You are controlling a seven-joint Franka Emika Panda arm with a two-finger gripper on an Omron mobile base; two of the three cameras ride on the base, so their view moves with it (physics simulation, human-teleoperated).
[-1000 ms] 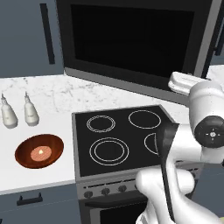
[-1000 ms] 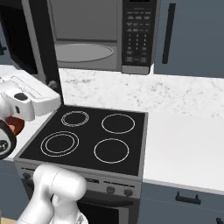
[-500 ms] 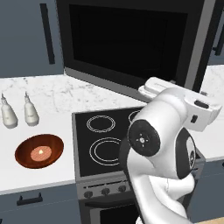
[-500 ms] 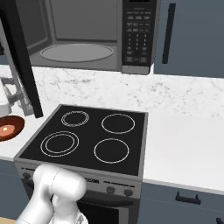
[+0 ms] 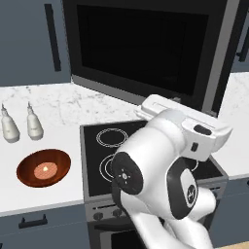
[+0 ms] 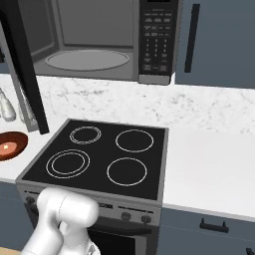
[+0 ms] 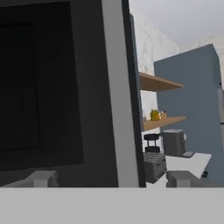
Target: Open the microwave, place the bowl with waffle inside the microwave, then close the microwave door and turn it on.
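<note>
The microwave door [image 6: 22, 64] stands swung wide left of the microwave [image 6: 107, 40], baring its cavity for loading, while the bowl [image 5: 44, 168] with the waffle [image 5: 44, 169] waits on the surface left of the stovetop [image 6: 99, 157], and the claw [image 7: 111, 179] hangs released, grasping nothing, beside the door's edge.

You see a white marble surface [image 6: 209, 164] flanking the black stovetop [image 6: 99, 154], blue-grey cabinets [image 6: 219, 45] above, wooden shelves [image 7: 159, 83] beyond.

The microwave door [image 7: 57, 92] is looming close, its dark glass and grey frame edge facing the camera. Beyond it, wooden shelves [image 7: 157, 83], a toaster [image 7: 154, 164] and a blue-grey cabinet [image 7: 188, 100] are showing.
</note>
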